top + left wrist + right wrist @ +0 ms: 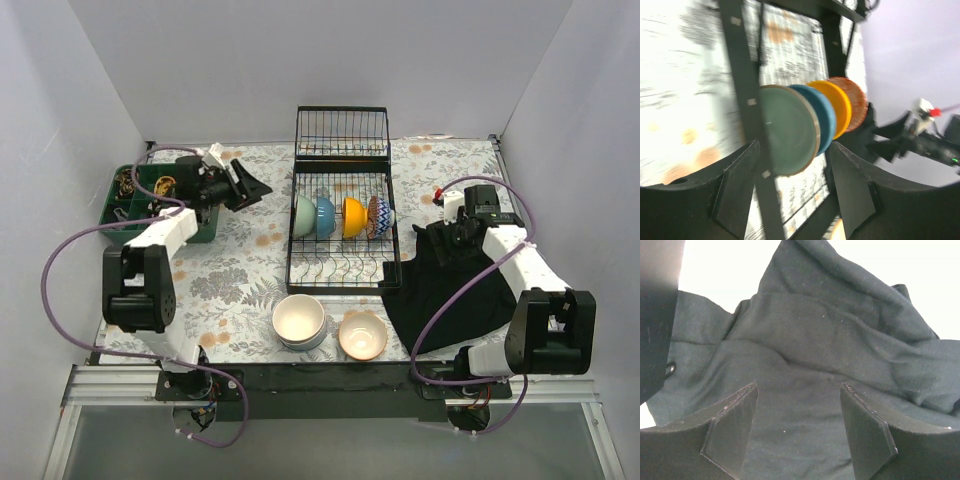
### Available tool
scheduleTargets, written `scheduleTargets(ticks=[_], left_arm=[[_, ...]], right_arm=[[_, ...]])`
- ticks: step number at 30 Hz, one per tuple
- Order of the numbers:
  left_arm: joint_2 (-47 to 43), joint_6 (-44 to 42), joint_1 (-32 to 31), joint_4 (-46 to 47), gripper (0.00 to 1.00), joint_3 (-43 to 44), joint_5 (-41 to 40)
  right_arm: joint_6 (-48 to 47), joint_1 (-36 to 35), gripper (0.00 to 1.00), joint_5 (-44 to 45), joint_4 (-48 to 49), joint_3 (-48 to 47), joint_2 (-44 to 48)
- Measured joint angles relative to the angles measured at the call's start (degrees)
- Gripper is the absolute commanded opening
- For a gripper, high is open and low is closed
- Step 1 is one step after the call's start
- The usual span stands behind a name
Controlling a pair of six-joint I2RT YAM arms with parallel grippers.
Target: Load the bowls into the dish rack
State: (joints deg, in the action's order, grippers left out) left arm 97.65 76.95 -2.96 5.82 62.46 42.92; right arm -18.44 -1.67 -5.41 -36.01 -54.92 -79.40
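The black wire dish rack (pixel 340 262) stands mid-table with an upright basket (pixel 342 135) at its far end. Four bowls stand on edge in its slots: pale green (pixel 304 215), blue (pixel 325 217), orange (pixel 353 217), red-patterned (pixel 379 217). A cream-white bowl (pixel 299 318) sits stacked on another bowl at the front, with a tan bowl (pixel 362 336) beside it. My left gripper (pixel 252 187) is open and empty, left of the rack, facing the green bowl (pixel 787 131). My right gripper (pixel 440 245) is open and empty just above a black cloth (pixel 815 350).
A green compartment tray (pixel 128 221) with small items sits at the far left under the left arm. The black cloth (pixel 440 290) is spread to the right of the rack. White walls close in the table on three sides.
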Motion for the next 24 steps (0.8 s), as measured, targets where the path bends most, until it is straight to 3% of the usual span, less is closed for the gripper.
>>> scheduleTargets(ticks=[6,10,13,16,19,24], left_arm=[[-9.60,-15.82,8.15,-15.30,0.57,-0.26,-3.02],[-17.38,-33.11,9.44,-25.31,0.61,-0.48,3.69],[-22.32,-50.40,7.65,-38.03,0.60,3.91,9.18],[-23.39,-66.07,0.50,-50.07,0.60,11.08,8.13],[-24.33,-75.41,-10.29,-57.90,0.60,12.50,4.83],[-24.44,-78.58,-25.09,-61.31,0.54,12.28,-5.86]], right_arm=[[-1.27,0.00,0.75,-0.74,-0.13,1.95,3.26],[-4.24,0.00,0.75,-2.64,-0.94,2.21,4.31],[-6.29,0.00,0.75,-4.24,-1.66,2.25,4.70],[-7.85,0.00,0.75,-5.84,-1.70,2.25,4.79],[-7.98,0.00,0.75,-7.08,-1.66,2.19,4.70],[-7.41,-0.02,0.75,-8.74,-1.75,0.02,3.74]])
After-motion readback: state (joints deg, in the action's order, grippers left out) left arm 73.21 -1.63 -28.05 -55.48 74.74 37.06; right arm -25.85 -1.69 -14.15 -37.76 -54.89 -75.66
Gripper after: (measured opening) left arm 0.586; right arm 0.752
